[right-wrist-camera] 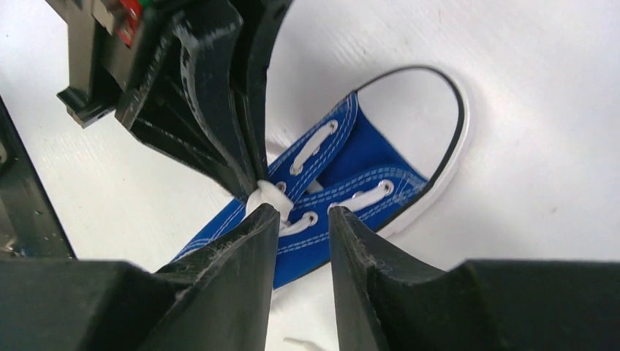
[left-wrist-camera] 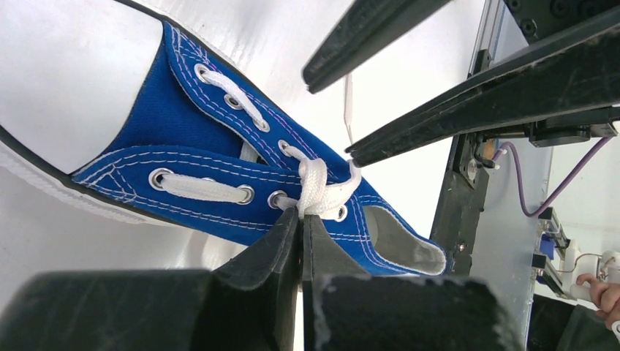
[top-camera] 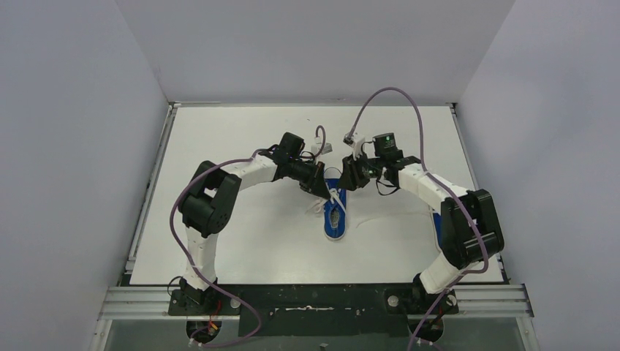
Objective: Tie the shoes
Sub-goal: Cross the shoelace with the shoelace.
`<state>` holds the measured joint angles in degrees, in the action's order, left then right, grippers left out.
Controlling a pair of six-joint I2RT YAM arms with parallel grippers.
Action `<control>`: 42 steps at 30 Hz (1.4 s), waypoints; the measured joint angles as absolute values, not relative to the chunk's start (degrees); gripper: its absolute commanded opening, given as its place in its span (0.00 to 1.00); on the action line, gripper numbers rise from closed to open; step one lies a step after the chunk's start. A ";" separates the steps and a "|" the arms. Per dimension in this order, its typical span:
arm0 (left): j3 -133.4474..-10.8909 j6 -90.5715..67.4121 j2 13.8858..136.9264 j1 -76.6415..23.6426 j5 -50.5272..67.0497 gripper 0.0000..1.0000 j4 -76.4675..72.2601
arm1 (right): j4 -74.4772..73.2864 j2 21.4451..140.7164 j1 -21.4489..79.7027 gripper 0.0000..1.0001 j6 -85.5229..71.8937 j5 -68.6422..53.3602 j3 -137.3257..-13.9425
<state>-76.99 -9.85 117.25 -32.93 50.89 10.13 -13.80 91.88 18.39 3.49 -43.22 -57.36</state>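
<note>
Sneaker, one in full sight, lies at the middle of the table. Only your wrist views show this: left gripper pinched tight on the white lace, right gripper with fingers parted, holding nothing.

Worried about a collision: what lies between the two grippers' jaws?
The bunched white lace on the blue canvas sneaker, seen in the left wrist view.
</note>
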 measured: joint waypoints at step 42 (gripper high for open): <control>-77.91 -11.86 117.14 -32.97 44.36 0.00 10.70 | -16.01 97.32 20.80 0.00 11.05 -50.48 -60.47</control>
<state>-77.91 -11.86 117.14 -32.97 44.36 10.70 -16.01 97.32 20.80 11.05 -50.48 -60.47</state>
